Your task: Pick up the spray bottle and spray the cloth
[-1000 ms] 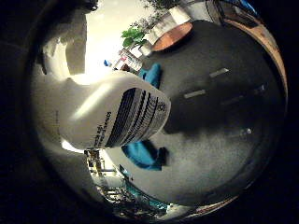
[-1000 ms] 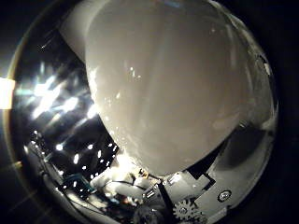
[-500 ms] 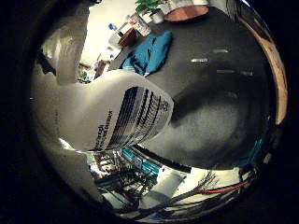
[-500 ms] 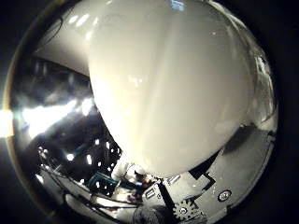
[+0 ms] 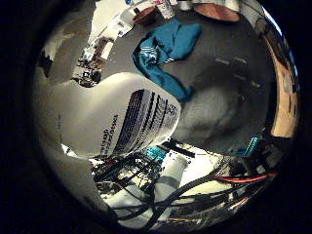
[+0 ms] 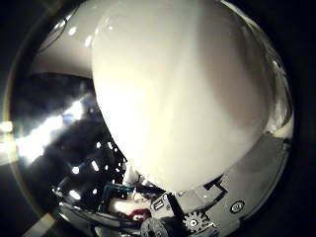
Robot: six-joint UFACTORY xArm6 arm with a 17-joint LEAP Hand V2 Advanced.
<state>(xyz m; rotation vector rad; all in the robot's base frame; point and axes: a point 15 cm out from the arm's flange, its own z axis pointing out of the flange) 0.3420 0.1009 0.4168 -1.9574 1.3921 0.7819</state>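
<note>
The white spray bottle (image 5: 112, 122), with a black-striped printed label, lies right against my palm and hangs above the dark table (image 5: 229, 112). Its smooth white body (image 6: 187, 94) fills the thumb side view. My right hand (image 6: 197, 217) shows as black, white and geared parts beside the bottle and is shut on it. The teal cloth (image 5: 165, 48) lies crumpled on the table beyond the bottle's base, apart from it. The bottle's spray head is out of sight.
A brown bowl (image 5: 145, 14) and other small items stand along the table's far edge past the cloth. White reflections of the lights show on the table near a wooden edge (image 5: 285, 97). The white arm (image 5: 170, 180) shows below the bottle.
The hand has swung with the bottle held against the palm. The cloth now sits nearer and larger in the little finger side view. The bottle keeps its place in both views.
</note>
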